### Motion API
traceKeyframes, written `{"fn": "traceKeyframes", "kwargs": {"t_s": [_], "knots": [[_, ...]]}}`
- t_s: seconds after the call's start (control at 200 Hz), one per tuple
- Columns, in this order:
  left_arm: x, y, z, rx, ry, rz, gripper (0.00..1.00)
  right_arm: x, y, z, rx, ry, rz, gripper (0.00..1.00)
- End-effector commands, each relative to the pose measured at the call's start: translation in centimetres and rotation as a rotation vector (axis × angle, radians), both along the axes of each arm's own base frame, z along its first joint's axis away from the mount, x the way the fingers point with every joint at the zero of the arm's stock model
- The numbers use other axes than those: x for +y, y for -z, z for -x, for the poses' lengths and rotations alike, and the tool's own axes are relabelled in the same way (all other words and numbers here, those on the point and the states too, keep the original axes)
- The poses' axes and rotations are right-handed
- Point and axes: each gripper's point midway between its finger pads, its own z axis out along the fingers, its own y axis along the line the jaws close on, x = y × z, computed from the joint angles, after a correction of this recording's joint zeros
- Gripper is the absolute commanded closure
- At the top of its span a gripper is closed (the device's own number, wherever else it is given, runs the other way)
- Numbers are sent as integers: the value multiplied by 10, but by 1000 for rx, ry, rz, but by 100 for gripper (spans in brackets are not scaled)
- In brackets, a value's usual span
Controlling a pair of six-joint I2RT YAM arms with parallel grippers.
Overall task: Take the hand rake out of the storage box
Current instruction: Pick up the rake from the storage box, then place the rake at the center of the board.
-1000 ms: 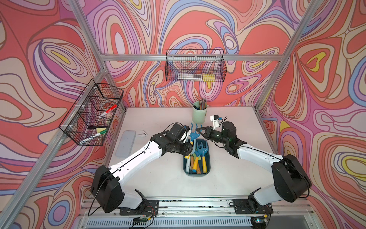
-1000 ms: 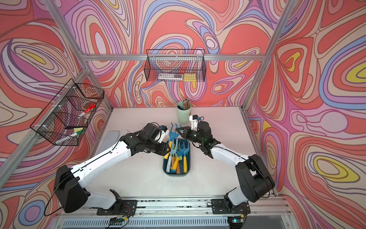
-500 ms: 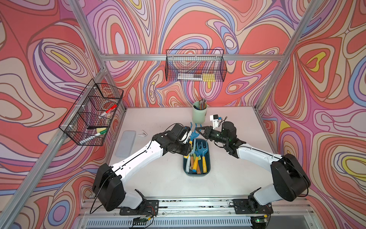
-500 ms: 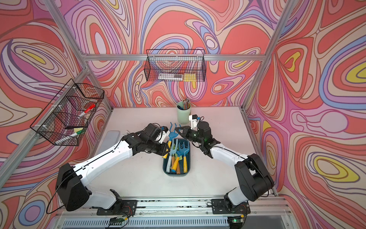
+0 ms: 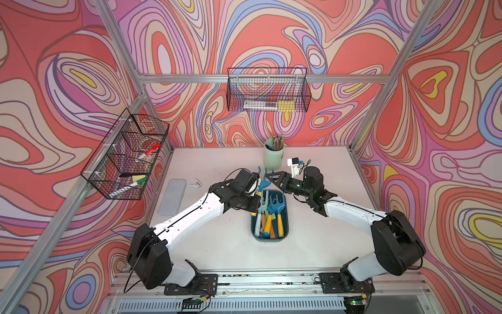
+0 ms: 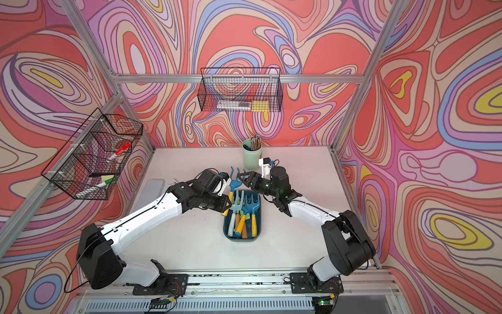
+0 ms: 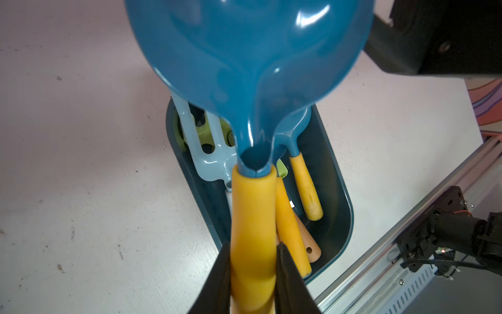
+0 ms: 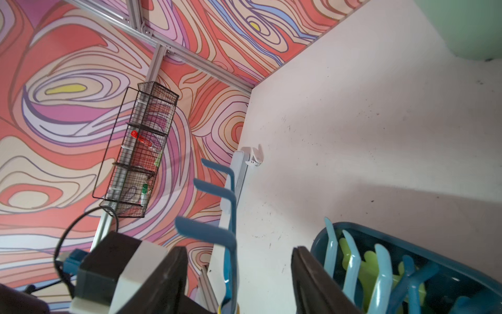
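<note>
A pale grey lid lies flat on the counter, well left of the dark teal storage box. At the box's far left corner, the left end effector is clamped tight on the yellow handle of the hand rake. The rake's blue head is tilted up over the box's far end, above the other tools lying inside. Just right of that end, the right end effector has its jaws spread either side of the rake head, gripping nothing. A mint-green cup stands beyond the box.
</note>
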Motion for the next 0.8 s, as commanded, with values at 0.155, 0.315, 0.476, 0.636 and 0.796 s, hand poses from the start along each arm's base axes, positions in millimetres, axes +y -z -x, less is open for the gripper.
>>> {"fn": "traceKeyframes", "kwargs": {"t_s": [0.155, 0.315, 0.476, 0.636, 0.796], "knots": [[45, 9, -12, -47, -131, -221, 95, -7, -2, -1, -23, 27, 98, 18], [75, 22, -9, -10, -195, -334, 95, -18, 9, -1, -9, 62, 187, 17], [110, 49, -1, 89, -265, -389, 96, -23, 18, 1, -5, 66, 255, 16], [138, 74, 10, 161, -322, -443, 96, -24, 21, 0, -8, 62, 280, 16], [149, 97, 20, 233, -372, -427, 96, -21, 22, -1, -8, 45, 284, 16]]}}
